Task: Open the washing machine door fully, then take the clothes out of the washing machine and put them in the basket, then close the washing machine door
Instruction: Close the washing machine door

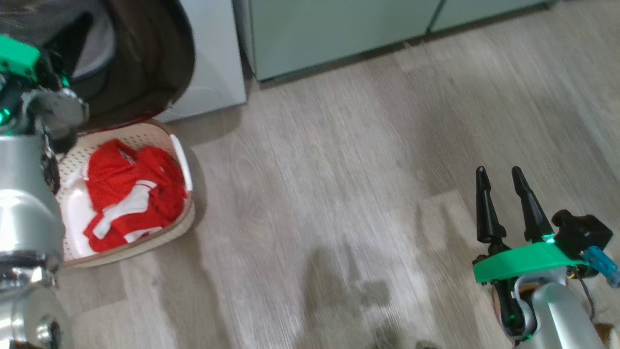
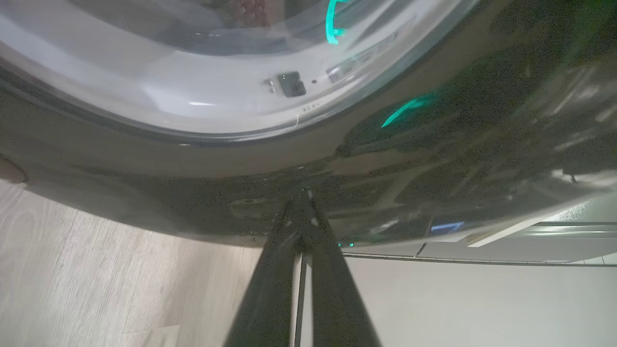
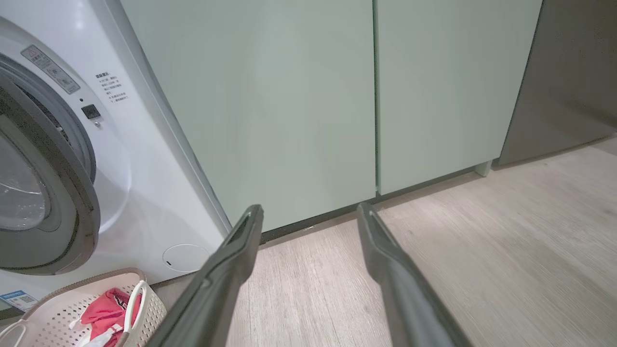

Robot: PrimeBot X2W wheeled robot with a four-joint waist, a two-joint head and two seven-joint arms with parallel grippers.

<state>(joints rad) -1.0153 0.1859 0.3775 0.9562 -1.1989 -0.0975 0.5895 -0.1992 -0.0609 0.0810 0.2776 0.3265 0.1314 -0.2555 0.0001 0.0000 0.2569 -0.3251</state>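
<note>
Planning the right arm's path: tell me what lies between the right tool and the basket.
Only bare wood floor with faint shadows, seen in the head view, lies between the open right tool and the basket.

Door (image 1: 145,72) overhangs basket (image 1: 180,154) far edge; floor (image 1: 339,194) rightward free.

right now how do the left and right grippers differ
The left gripper is shut, fingers together; the right gripper is open, fingers apart. The left gripper's tips are at the glossy black rim of the washing machine door; the right gripper hangs over bare floor, touching nothing. Both have long dark fingers and hold nothing.
</note>
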